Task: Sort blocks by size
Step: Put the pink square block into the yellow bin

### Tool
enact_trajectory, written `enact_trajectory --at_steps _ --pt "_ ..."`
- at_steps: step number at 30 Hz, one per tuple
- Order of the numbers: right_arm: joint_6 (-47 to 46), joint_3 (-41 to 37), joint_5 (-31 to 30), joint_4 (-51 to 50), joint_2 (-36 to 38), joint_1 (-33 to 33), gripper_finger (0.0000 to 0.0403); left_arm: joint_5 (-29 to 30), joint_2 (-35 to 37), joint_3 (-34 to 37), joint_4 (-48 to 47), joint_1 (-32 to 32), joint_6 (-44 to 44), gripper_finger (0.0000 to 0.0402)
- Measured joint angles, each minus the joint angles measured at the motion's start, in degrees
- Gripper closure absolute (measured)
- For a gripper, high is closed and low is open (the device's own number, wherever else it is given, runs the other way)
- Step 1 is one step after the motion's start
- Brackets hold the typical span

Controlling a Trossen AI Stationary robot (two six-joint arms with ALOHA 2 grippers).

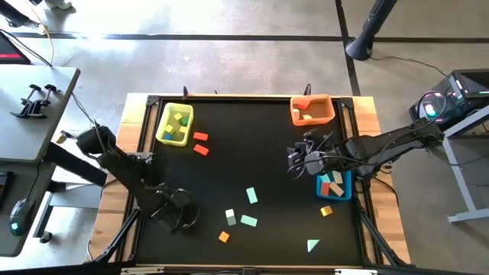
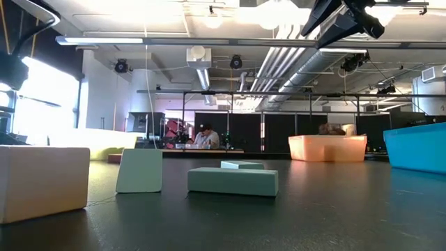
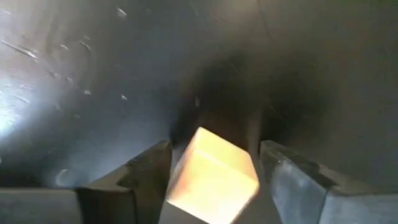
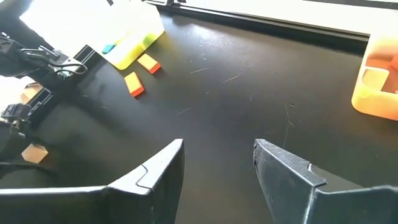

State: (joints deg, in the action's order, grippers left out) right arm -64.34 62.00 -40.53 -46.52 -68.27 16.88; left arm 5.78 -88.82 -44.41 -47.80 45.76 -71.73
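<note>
- So the left arm comes in from about 9 o'clock of the black table (image 1: pixel 252 145) and bends down toward 7 o'clock, with the left end effector (image 1: pixel 177 211) low over the mat.
- Its wrist view shows a pale yellowish block (image 3: pixel 211 183) sitting right between the two fingers (image 3: pixel 149 174). The jaws are spread on either side of it, and I can't tell whether they're touching it yet.
- The right arm stretches in from 3 o'clock, nearly level, and the right end effector (image 1: pixel 300 162) hangs over the mat just beside the blue bin (image 1: pixel 336 186). Its fingers are apart with nothing in them, just bare table underneath in its own view.
- Loose blocks: two orange ones (image 1: pixel 201 143) next to the yellow bin (image 1: pixel 174 124) at 11 o'clock, and a bunch of mint pieces (image 1: pixel 249 221) around 6 o'clock.
- There's also a small orange cube (image 1: pixel 224 237) and a tan one (image 1: pixel 326 211) toward 5 o'clock.
- The orange bin (image 1: pixel 312 110) sits at 1 o'clock with a piece or two inside.
</note>
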Motion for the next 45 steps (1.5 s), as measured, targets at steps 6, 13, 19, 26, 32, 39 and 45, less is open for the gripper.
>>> enact_trajectory --at_steps 6,13,19,26,32,39,45 --pt "0.6 0.0 0.0 0.1 0.0 0.0 0.0215 4.7 2.6 -3.3 -1.5 -1.9 -1.2 0.0228" --pt "3.1 0.0 0.2 0.2 0.0 0.0 0.0215 5.0 8.1 -4.7 -3.0 -4.8 0.5 0.0327" --pt "3.3 0.0 0.7 0.1 0.0 0.0 0.0215 2.3 12.7 -6.4 -9.5 -4.9 7.1 0.0380" --pt "3.3 0.0 1.1 0.1 0.0 0.0 0.0215 -2.3 15.8 -6.4 -12.1 -3.3 17.6 0.0343" --pt "2.9 0.0 1.1 0.2 0.0 0.0 0.0215 -2.2 15.7 -3.0 -9.4 0.3 25.7 0.0258" --pt "2.7 0.0 1.1 1.0 0.0 0.0 0.0215 -1.2 15.6 3.5 -1.9 1.7 28.6 0.0165" --pt "2.7 0.0 1.1 1.5 0.0 0.0 0.0215 -1.1 15.1 6.6 4.3 1.7 27.9 0.0148"
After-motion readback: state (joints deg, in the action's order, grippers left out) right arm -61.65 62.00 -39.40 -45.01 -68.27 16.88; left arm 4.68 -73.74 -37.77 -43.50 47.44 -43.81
